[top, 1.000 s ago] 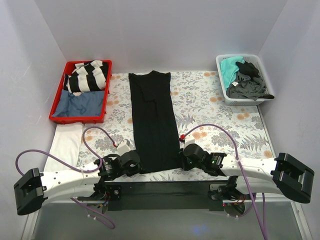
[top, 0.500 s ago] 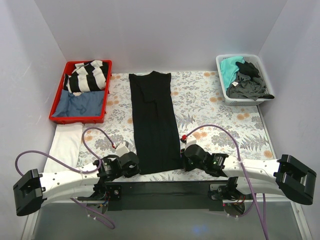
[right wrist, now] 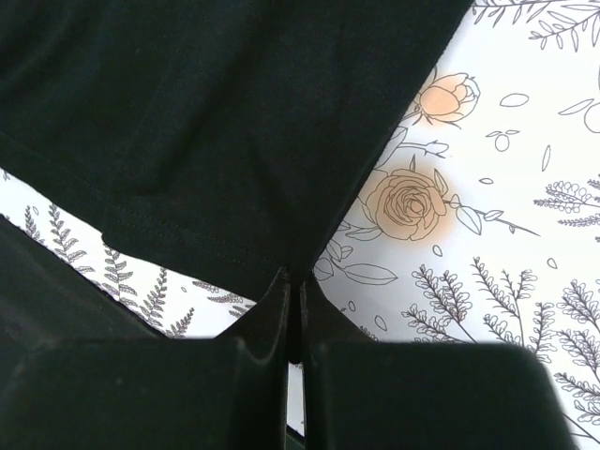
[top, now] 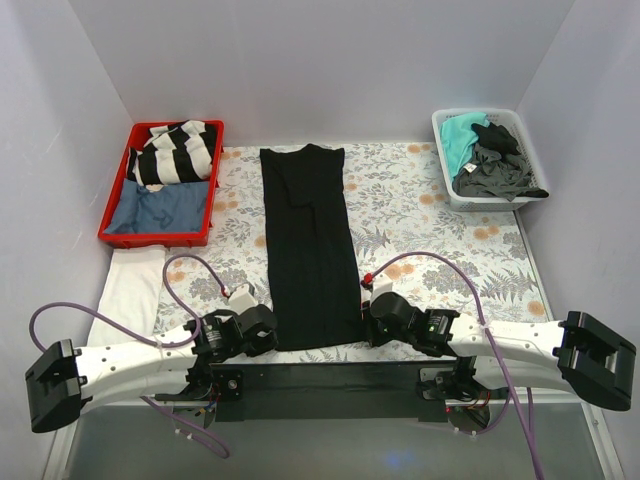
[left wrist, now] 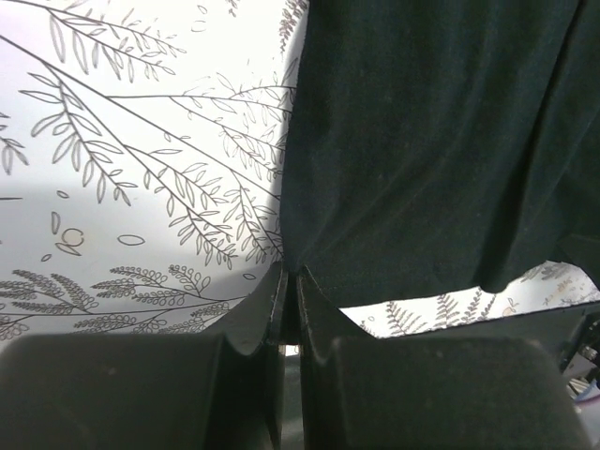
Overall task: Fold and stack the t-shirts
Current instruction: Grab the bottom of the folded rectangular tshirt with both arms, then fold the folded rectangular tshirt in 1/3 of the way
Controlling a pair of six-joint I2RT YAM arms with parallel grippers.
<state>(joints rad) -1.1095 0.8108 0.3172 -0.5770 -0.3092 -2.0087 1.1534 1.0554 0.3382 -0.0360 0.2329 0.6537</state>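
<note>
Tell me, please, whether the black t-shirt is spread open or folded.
Partly folded: the black t-shirt lies as a long narrow strip, no sleeves sticking out, its near corners pinched by the left gripper and right gripper.

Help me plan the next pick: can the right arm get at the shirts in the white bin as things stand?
Probably not yet: the right tool is shut on a near corner of the black t-shirt and must release first. Otherwise nothing stands between it and the far white bin.
</note>
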